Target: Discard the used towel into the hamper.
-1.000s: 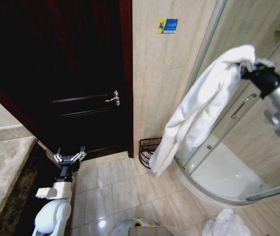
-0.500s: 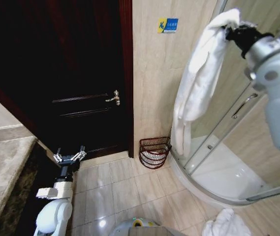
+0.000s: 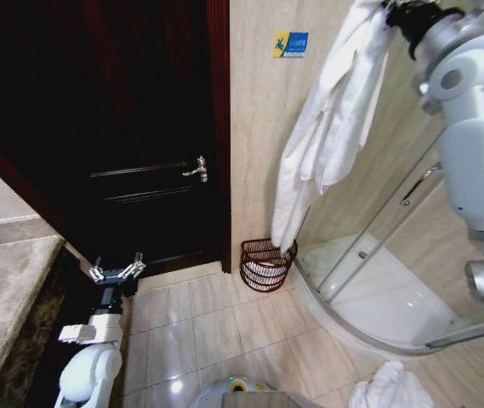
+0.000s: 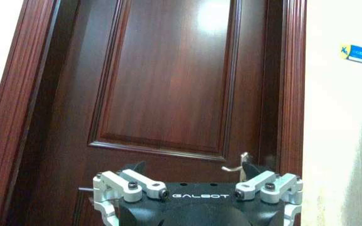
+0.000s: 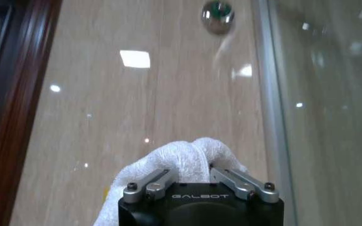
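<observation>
A long white towel (image 3: 335, 119) hangs from my right gripper (image 3: 392, 8), raised high at the upper right against the tiled wall. In the right wrist view the gripper (image 5: 192, 173) is shut on a bunched fold of the towel (image 5: 190, 150). The towel's lower end dangles just above the hamper (image 3: 267, 265), a small reddish-brown openwork basket standing on the floor in the corner between wall and shower. My left gripper (image 3: 116, 274) is parked low at the left in front of the door, open with nothing in it (image 4: 193, 174).
A dark wooden door (image 3: 139, 127) with a metal handle (image 3: 196, 169) stands left of the hamper. The glass shower enclosure (image 3: 395, 221) and its white tray (image 3: 378, 297) are at the right. Another white cloth (image 3: 390, 387) lies on the floor. A stone counter (image 3: 3, 297) runs along the left.
My right arm has swung up and to the left with the towel, so its lower end now hangs over the hamper. The left arm has barely moved.
</observation>
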